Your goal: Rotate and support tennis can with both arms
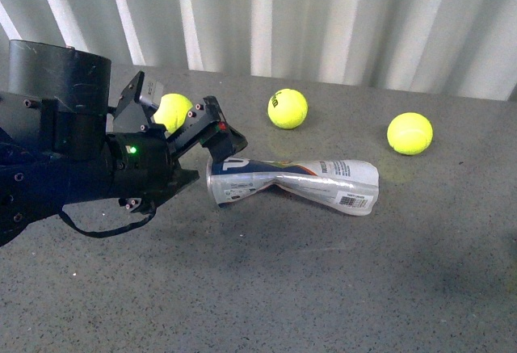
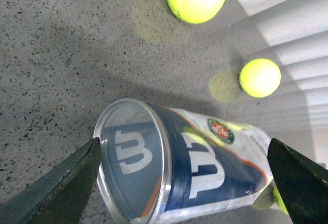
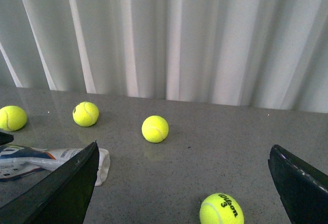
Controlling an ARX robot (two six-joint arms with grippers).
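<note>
Two wide-spread fingers (image 2: 61,183) of the left gripper (image 2: 183,149) flanked the clear round end of the tennis can (image 2: 205,167), clamping nothing; whether either finger touched the tube could not be told. A white "W" showed through that end and again on the blue label (image 2: 225,175), beside a round red-and-green badge (image 2: 221,130) too small to read. Seen from the front, the can lay on its side on the grey speckled table (image 1: 323,288), crumpled at the waist, its barcode (image 1: 353,201) at the end away from the gripper, while the black left arm (image 1: 65,151) reached in with a green light (image 1: 131,149) glowing. The right gripper (image 3: 182,155) hung just as wide above the table, holding nothing, the can's white end beside one finger. Four yellow tennis balls lay in its view; the nearest ball (image 3: 221,209) read "Wilson 3". A white corrugated wall (image 3: 205,39) stood behind.
</note>
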